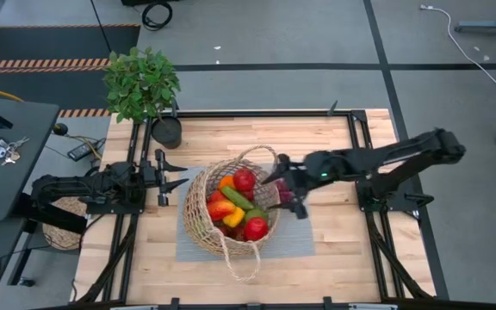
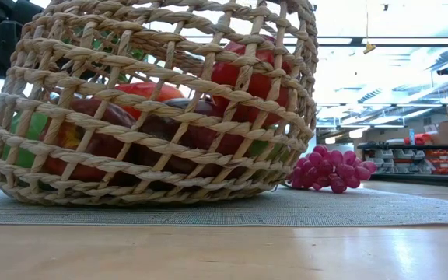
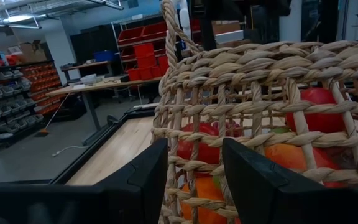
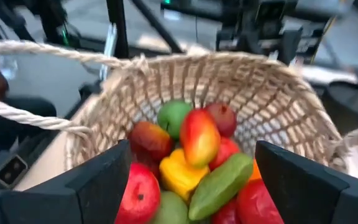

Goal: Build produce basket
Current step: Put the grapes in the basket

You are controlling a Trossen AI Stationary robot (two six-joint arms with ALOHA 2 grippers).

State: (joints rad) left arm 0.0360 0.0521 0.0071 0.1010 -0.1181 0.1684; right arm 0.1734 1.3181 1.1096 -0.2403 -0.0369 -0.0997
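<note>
The wicker basket (image 1: 224, 209) sits at the table's centre on a grey mat (image 1: 300, 243), filled with apples, peppers and other produce (image 1: 238, 207). The right gripper (image 1: 281, 185) hovers at the basket's three o'clock rim, jaws wide apart and empty. Purple grapes (image 2: 329, 169) lie on the mat just beside the basket. The left gripper (image 1: 177, 173), at nine o'clock, has its jaws apart.

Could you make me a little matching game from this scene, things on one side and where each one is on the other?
Things:
1. purple grapes
2. yellow pepper
3. potted plant
4. right end effector

Places:
a. at the table's far left corner
b. inside the basket among the other produce
c. on the grey mat, just outside the basket
d. open, above the basket's right rim

Pairs: 1-c, 2-b, 3-a, 4-d
</note>
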